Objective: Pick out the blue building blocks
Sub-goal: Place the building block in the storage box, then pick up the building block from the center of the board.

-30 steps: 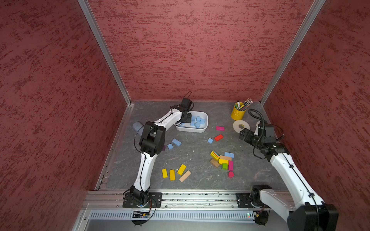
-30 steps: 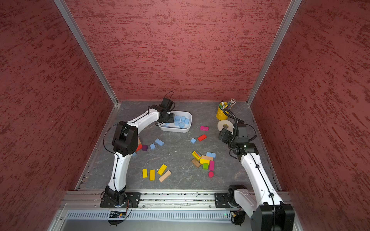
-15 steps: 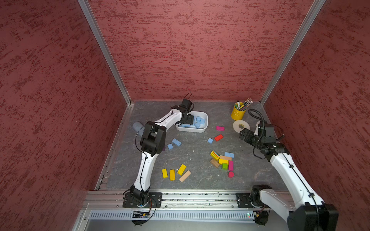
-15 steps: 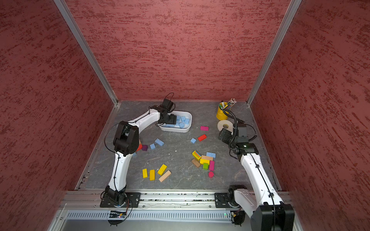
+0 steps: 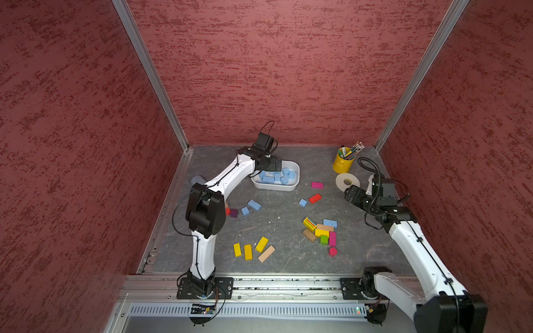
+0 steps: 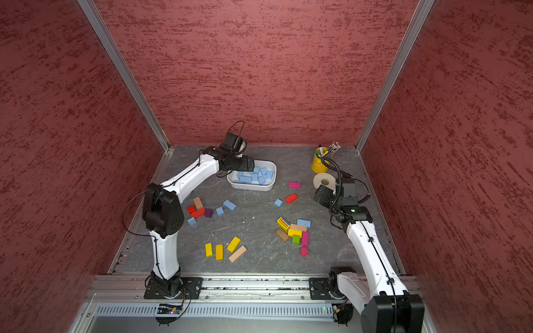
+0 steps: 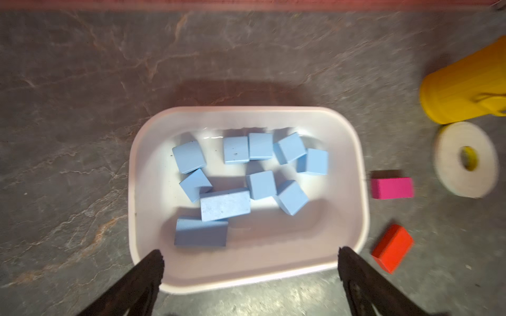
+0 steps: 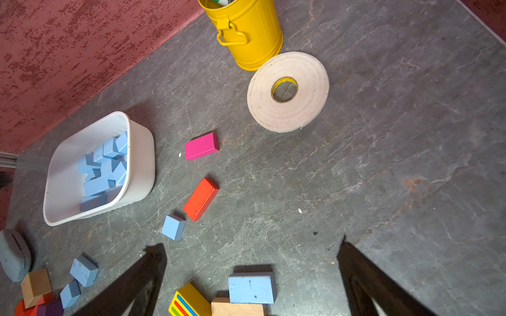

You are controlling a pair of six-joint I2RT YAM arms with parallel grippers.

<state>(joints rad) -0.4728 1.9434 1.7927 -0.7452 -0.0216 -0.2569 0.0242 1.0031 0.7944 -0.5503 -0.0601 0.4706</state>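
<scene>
- Black jaws of the left gripper (image 7: 251, 255) stood spread wide and empty, hanging over the near rim of the white plastic tub (image 7: 246, 110).
- In that tub lay about ten matte light blue building blocks (image 7: 224, 205), eight cubes and two long bricks, jumbled and touching.
- Outward from there, at centre-left of a top view, a flat blue brick (image 5: 254, 205) lay below the tub and apart from it. Its long axis ran upper left to lower right, with a small blue cube (image 5: 245, 211) just beside it. The left arm looked the nearer for both.
- A third loose cube (image 6: 191, 221) sat by the red blocks (image 6: 196, 212) near that arm's elbow.
- The right gripper (image 8: 250, 247) was likewise spread and held nothing, above bare grey tabletop (image 8: 410, 164).
- Nearest it were a lone blue cube (image 8: 173, 227) beside a red brick (image 8: 201, 199), and a blue brick (image 8: 251, 287) at the edge of the mixed heap (image 5: 320, 233).
- At upper right of centre, a yellow metal bucket (image 5: 342, 165) held pencils, and a white tape roll (image 5: 347, 181) lay beside it.
</scene>
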